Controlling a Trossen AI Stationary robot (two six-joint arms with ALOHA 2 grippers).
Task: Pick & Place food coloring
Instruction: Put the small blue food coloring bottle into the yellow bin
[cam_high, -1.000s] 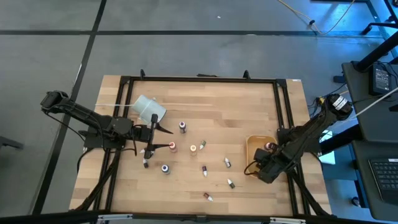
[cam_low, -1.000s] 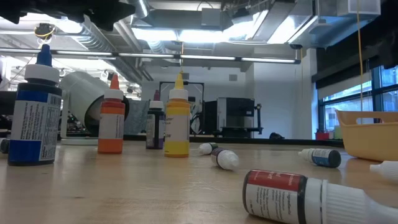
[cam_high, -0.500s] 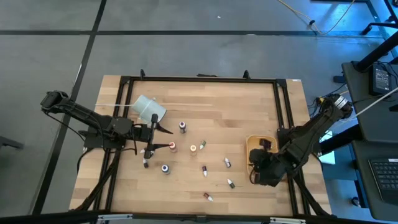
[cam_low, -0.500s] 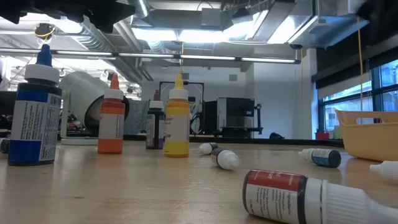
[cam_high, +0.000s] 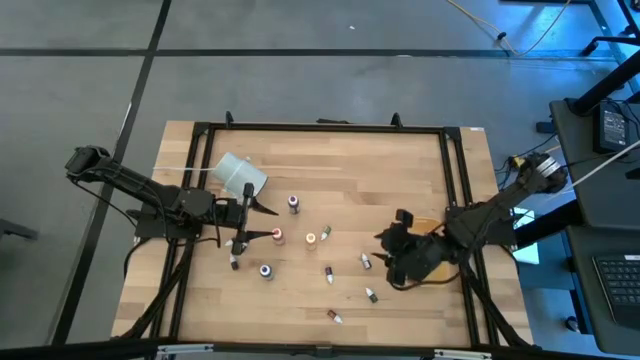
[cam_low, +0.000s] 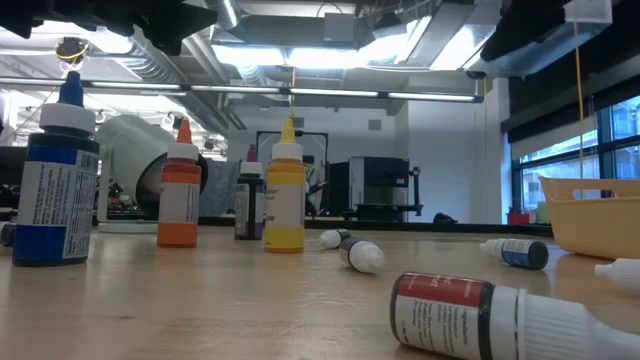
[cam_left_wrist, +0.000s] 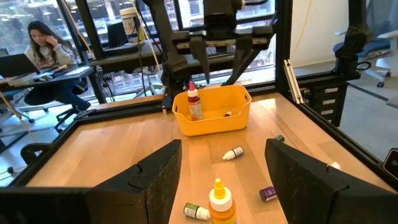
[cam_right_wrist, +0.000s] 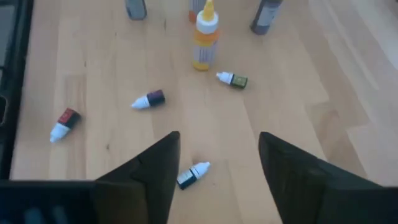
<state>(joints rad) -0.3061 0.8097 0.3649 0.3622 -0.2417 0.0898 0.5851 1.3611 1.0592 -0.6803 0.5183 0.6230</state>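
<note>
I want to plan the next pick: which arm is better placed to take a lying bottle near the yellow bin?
Right. The open right gripper hovers beside the yellow bin, over lying bottles; the left gripper waits by the upright ones.

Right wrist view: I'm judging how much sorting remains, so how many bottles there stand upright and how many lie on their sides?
Upright bottles: 4 (three cut off by the picture's edge)
Bottles lying on their sides: 4
Total: 8
</note>
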